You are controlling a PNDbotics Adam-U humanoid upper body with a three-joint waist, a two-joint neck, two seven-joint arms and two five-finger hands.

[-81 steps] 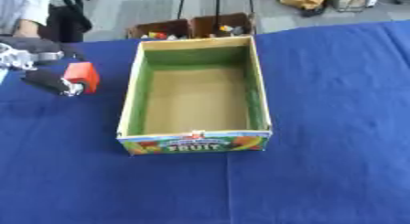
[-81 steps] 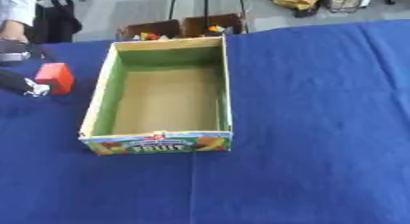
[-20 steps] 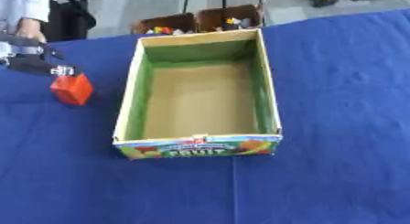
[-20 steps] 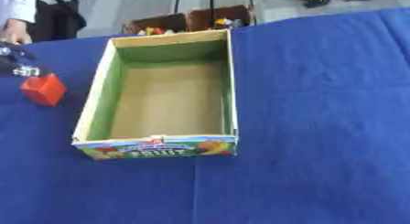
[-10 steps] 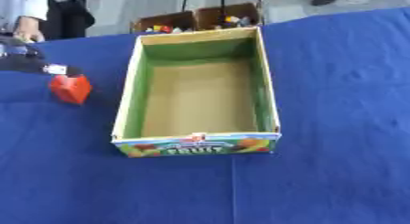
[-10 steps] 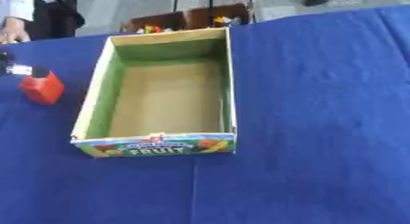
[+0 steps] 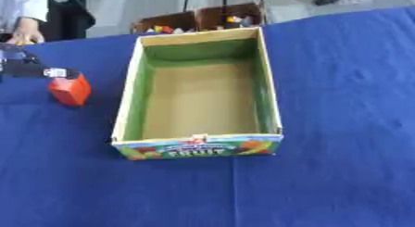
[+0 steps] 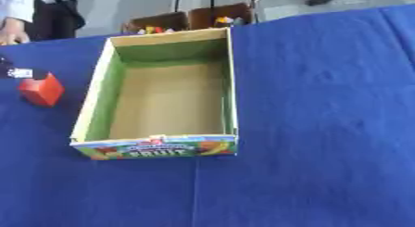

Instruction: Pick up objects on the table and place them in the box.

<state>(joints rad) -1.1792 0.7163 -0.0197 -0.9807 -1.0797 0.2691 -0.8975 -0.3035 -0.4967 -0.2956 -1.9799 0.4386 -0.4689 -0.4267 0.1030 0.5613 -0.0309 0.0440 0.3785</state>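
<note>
Looking down from the head cam, I've got blue cloth over the worktop [image 7: 324, 175] filling the near part of both views, nothing on it close to me. Mid-frame sits the box [image 7: 198, 147], open top, green inner walls, tan floor, fruit print w/ the word FRUIT on the near end; inside looks bare. Left of the box, apart from its wall, is the red block [image 7: 70, 90], tilted on a corner, its upper edge touching my left hand [image 7: 36, 71], which comes in from the left edge as a dark shape w/ a small white label. Can't tell whether the fingers are curled on the block or just against it; too blurred. Right hand isn't showing in either view. Farther back, past the worktop edge, two brown bins [image 7: 231, 16] w/ mixed coloured bits sit on a grey floor, and a person's hand [image 7: 27, 34] hangs by the far left corner.
</note>
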